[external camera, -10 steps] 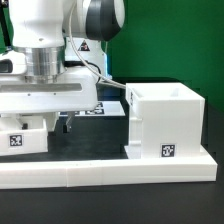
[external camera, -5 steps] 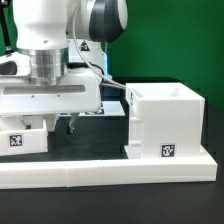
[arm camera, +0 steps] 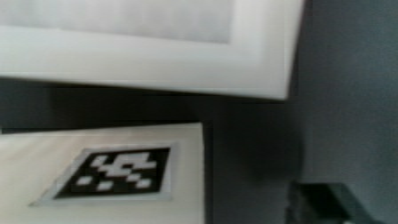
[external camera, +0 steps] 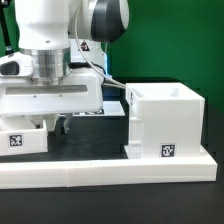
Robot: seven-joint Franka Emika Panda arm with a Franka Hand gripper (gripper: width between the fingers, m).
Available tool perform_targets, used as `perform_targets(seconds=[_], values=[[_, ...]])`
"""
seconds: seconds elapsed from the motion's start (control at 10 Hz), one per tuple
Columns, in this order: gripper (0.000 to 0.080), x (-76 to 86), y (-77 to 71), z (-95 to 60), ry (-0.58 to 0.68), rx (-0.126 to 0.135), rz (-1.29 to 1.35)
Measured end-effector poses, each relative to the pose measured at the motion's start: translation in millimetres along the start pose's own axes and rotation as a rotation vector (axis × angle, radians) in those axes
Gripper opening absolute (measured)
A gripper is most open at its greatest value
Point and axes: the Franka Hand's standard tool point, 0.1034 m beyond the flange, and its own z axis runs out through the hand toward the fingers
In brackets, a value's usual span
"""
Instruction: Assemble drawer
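The drawer's large boxy housing (external camera: 165, 120) stands open-topped at the exterior view's right, with a tag on its front. A shallow white tray (external camera: 22, 137) with a tag lies at the exterior view's left, partly hidden under the arm. My gripper (external camera: 59, 126) hangs low just beside that tray's right end, jaws apart and holding nothing. In the wrist view the tray's tagged face (arm camera: 121, 175) is close below, and one dark fingertip (arm camera: 349, 201) shows over the black table beside it. A second white part (arm camera: 143, 40) lies beyond; which part it is I cannot tell.
The long low white border wall (external camera: 110, 172) runs along the front of the black table. The flat marker board (external camera: 103, 108) lies behind the gripper. The arm's wide white body (external camera: 50, 95) covers most of the left side.
The gripper has moved a little toward the exterior view's right. The housing and tray have not moved.
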Motion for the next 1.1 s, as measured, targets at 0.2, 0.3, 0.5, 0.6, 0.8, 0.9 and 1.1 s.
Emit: perform_targets(seconds=[0.2, 0.3, 0.5, 0.6, 0.8, 0.9, 1.1], values=[[0.0066, -0.1, -0.1, 0.1, 0.0, 0.0, 0.0], [0.0066, -0.5, 0.0, 0.2, -0.001, 0.0, 0.001], [0.0042, -0.5, 0.0, 0.2, -0.001, 0.0, 0.001], [0.0042, -0.5, 0.1, 0.2, -0.001, 0.0, 0.001], [0.0042, -0.5, 0.1, 0.2, -0.001, 0.0, 0.001], [0.0042, -0.5, 0.1, 0.2, -0.001, 0.0, 0.001], [0.0042, -0.4, -2.2, -1.8, -0.011, 0.005, -0.009]])
